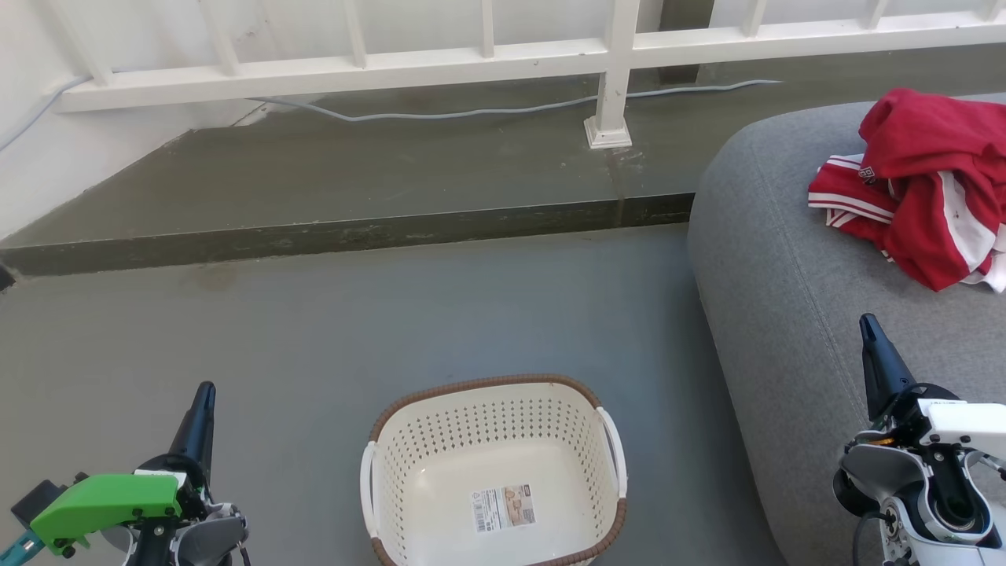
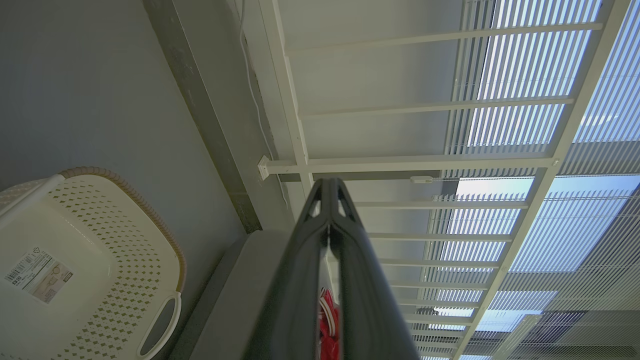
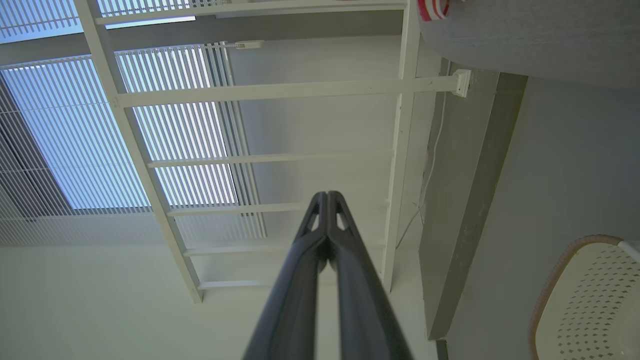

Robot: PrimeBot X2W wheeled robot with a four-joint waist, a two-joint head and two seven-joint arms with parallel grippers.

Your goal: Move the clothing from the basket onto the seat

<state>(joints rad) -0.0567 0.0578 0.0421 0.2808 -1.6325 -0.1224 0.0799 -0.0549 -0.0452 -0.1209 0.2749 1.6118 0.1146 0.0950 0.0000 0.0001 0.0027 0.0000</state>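
The red clothing (image 1: 927, 185) with white stripe trim lies crumpled on the grey seat (image 1: 794, 299) at the right of the head view. The cream basket (image 1: 495, 479) stands on the floor at bottom centre, with only its label sticker (image 1: 503, 507) inside. My left gripper (image 1: 206, 391) is shut at the lower left, left of the basket and holding nothing. My right gripper (image 1: 867, 322) is shut over the seat's front part, below the clothing and apart from it. The left wrist view shows the basket (image 2: 75, 270) and a sliver of clothing (image 2: 328, 325) past the shut left gripper (image 2: 328, 187).
A raised concrete step (image 1: 338, 236) crosses the floor behind the basket, with a white railing (image 1: 613, 71) and a grey cable (image 1: 471, 112) on it. Grey floor (image 1: 275, 338) lies between step and basket. The right wrist view shows the shut right gripper (image 3: 327, 197), the railing and the basket's rim (image 3: 565, 270).
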